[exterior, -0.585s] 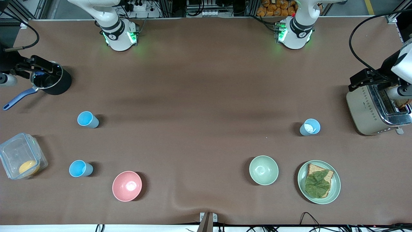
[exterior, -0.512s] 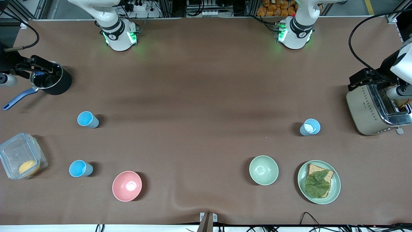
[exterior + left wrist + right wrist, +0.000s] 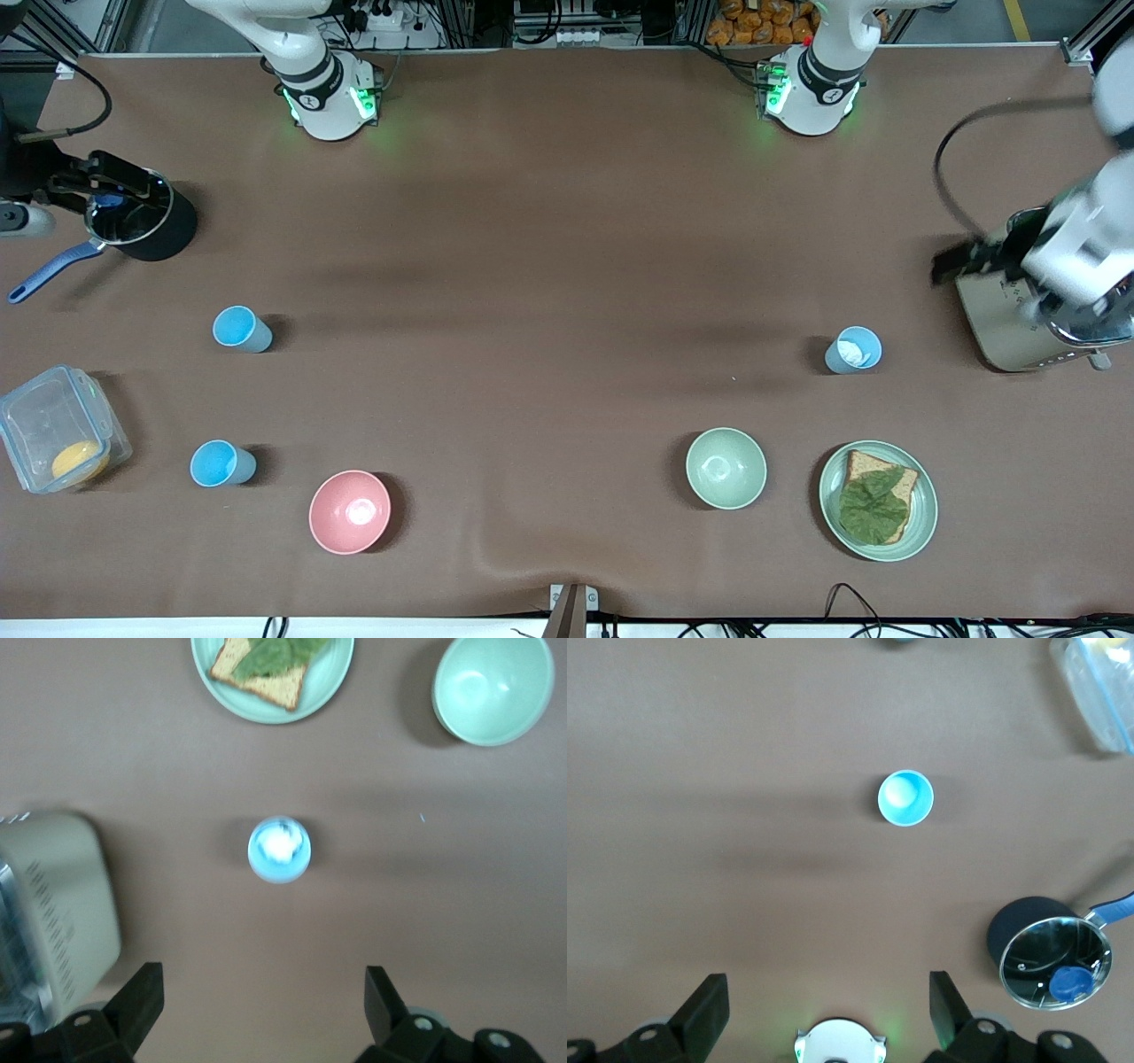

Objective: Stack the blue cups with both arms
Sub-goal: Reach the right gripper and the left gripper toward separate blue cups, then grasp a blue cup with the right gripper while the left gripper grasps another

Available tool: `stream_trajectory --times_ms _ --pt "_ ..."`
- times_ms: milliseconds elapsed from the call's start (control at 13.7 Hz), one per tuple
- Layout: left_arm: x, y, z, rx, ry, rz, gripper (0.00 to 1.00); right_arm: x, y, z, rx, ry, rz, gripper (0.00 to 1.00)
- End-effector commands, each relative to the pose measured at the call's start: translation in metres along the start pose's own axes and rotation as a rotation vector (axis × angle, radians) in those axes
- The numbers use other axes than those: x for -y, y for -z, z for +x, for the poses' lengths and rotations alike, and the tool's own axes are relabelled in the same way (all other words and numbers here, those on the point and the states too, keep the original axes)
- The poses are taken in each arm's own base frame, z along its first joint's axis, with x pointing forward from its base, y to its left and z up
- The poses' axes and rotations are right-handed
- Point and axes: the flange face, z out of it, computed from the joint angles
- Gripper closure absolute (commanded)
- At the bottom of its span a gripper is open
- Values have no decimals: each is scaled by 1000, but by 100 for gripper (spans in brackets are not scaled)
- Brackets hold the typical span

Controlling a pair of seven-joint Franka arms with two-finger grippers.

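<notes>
Standing apart on the brown cloth, three blue cups sit upright with wide bare room between them.

Left gripper (image 3: 257, 1010), jaws spread and empty, hangs over the toaster (image 3: 1019, 319), seemingly; one tapered cup (image 3: 854, 350) stands near it. Right gripper (image 3: 824, 1010), likewise spread, is over the black pot (image 3: 142, 226); two smooth cups (image 3: 241, 329) (image 3: 221, 463) stand nearer the camera.
</notes>
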Motion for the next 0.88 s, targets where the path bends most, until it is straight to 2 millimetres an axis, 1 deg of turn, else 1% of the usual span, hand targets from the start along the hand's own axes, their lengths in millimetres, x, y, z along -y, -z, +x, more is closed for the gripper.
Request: stream_trajectory --times_ms 0,73,146,220,293,366,439,512,585,659,732,805 --pt "16 -89 0 -49 -11 -11 0 -10 -61 40 135 -11 4 0" --pt "32 -131 3 -45 11 -11 0 -16 -83 56 171 -18 14 0" --pt "37 -160 2 -56 17 -10 0 -22 -99 71 181 -24 24 0" --pt "37 -186 -2 -50 17 -10 0 -23 -114 83 179 -20 17 0" --pt "37 -206 -7 -51 8 -9 0 -25 -139 99 185 -13 8 0" --pt "39 -226 -10 -54 -10 -8 0 -34 -169 118 191 -16 6 0" --pt "42 -243 -12 -59 -12 -8 0 -44 -195 133 183 -21 -1 0" --pt "49 -253 -14 -58 0 -8 0 -57 -217 143 180 -31 -4 0" --pt "47 -259 -17 -55 -2 -8 0 -62 -233 152 166 1 -23 0" --pt "46 -263 -18 -47 -5 -8 9 -74 -247 156 162 30 -27 0" --pt "46 -268 -18 -39 -7 -8 35 -94 -266 156 181 66 -4 0" --pt "47 -273 -18 -30 -5 -9 71 -106 -282 158 186 100 7 0"
